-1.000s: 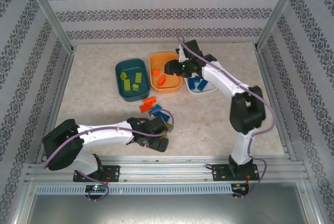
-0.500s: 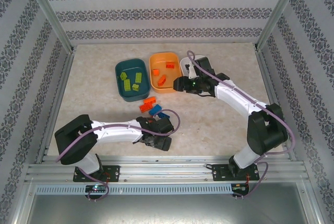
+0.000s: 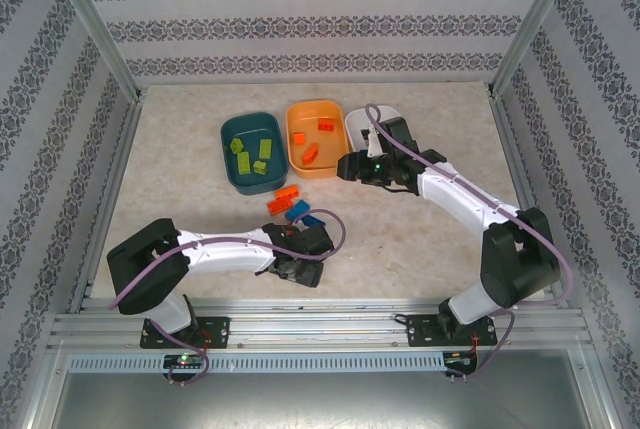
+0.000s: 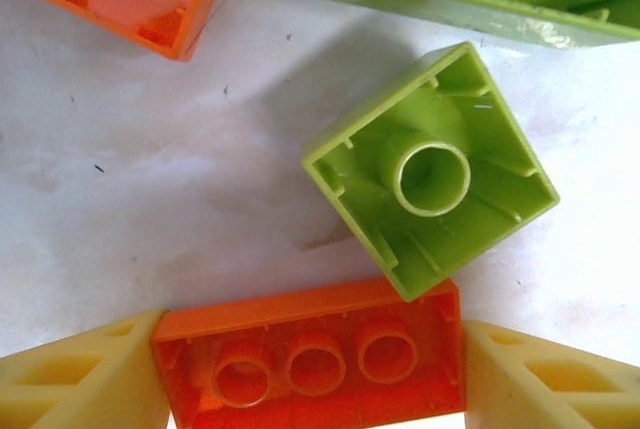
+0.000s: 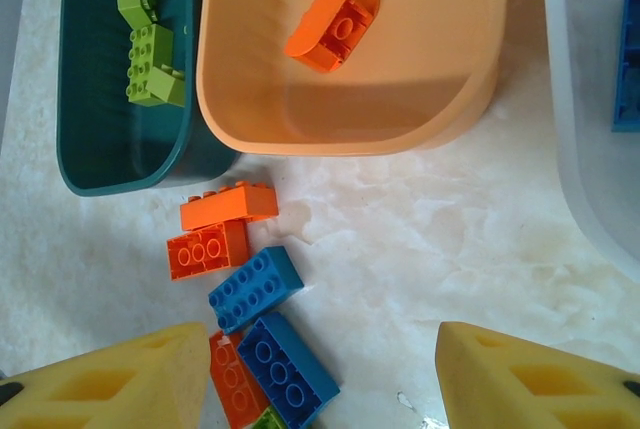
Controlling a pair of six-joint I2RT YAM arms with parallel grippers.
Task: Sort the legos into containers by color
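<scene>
Right arm retracted from over the tubs, now centre-right.

Top view: right gripper (image 3: 350, 166) just beside orange tub (image 3: 317, 139); left gripper (image 3: 300, 269) low at lower centre.

Left wrist: yellow fingers (image 4: 80, 379) clenched on glossy orange-red brick (image 4: 310, 364), hollow side up. Lime brick (image 4: 430, 169) touches its upper edge; it could drag along on lift.

Right wrist: fingers spread, empty, above loose bricks (image 5: 255, 289).
</scene>
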